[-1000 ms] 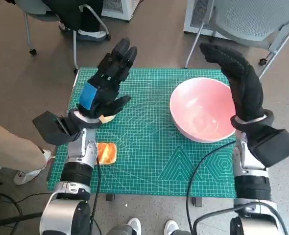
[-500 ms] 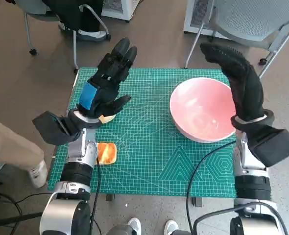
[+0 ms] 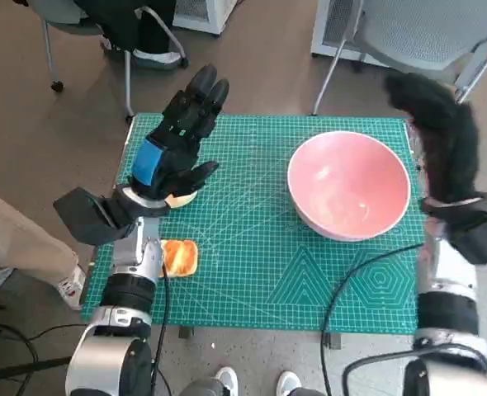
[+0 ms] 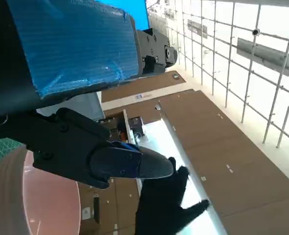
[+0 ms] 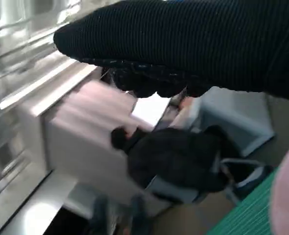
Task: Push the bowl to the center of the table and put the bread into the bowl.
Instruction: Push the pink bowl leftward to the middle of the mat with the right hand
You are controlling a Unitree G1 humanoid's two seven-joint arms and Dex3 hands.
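**Bowl on the right of the bench, bread at the near left edge, both hands empty**

The pink bowl [image 3: 348, 186] sits on the right half of the green cutting mat [image 3: 260, 247] that covers the bench, off centre and empty. Its rim also shows as a pink curve in the left wrist view [image 4: 32, 196].

The bread [image 3: 179, 257], an orange-brown piece, lies on the mat near the bench's left front edge, just beside the left forearm and well apart from the bowl.

The left hand [image 3: 177, 148], black with blue tape on its back, is raised above the left part of the mat with its fingers stretched out and apart, holding nothing. It touches neither bread nor bowl.

The right hand [image 3: 442, 140], in the black knitted glove, is blurred in the head view. It stands upright at the bench's right edge, just beside the bowl's far right rim; it does not touch the bowl. It holds nothing, and its fingers look extended rather than curled.

A grey chair [image 3: 425, 33] stands beyond the bench, and a person's leg and shoe [image 3: 21, 247] show at the left.
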